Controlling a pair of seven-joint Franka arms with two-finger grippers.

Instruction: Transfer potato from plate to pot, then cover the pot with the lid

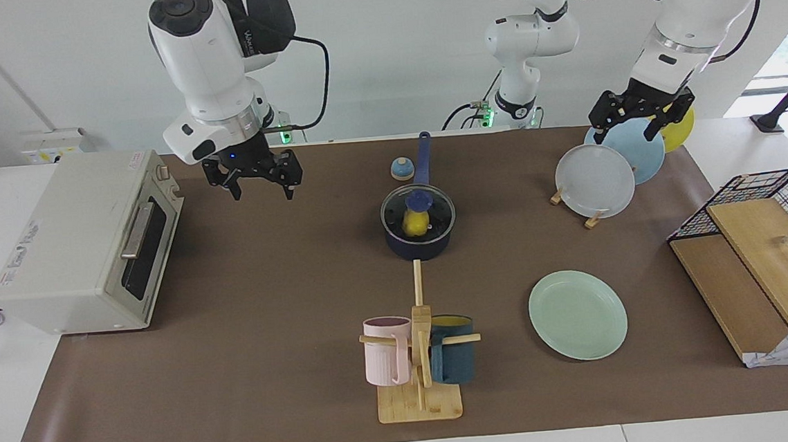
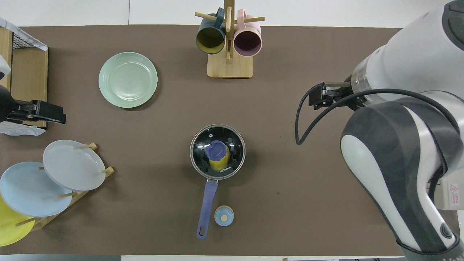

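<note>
The navy pot (image 1: pixel 420 248) stands mid-table with its long blue handle (image 2: pixel 206 206) pointing toward the robots. The glass lid (image 1: pixel 436 207) with its blue knob (image 2: pixel 216 150) sits on the pot. The yellow potato (image 1: pixel 414 225) shows through the glass inside the pot, also in the overhead view (image 2: pixel 218 166). The mint-green plate (image 1: pixel 577 314) lies bare, farther from the robots, toward the left arm's end. My right gripper (image 1: pixel 260 185) is open and empty, up in the air beside the toaster oven. My left gripper (image 1: pixel 627 128) is open and empty, over the plate rack.
A toaster oven (image 1: pixel 83 243) stands at the right arm's end. A mug tree (image 1: pixel 417 358) with two mugs stands farther out than the pot. A small bell (image 1: pixel 401 169) sits beside the pot handle. A plate rack (image 1: pixel 596 179), a wire basket (image 1: pixel 781 197) and wooden boards are at the left arm's end.
</note>
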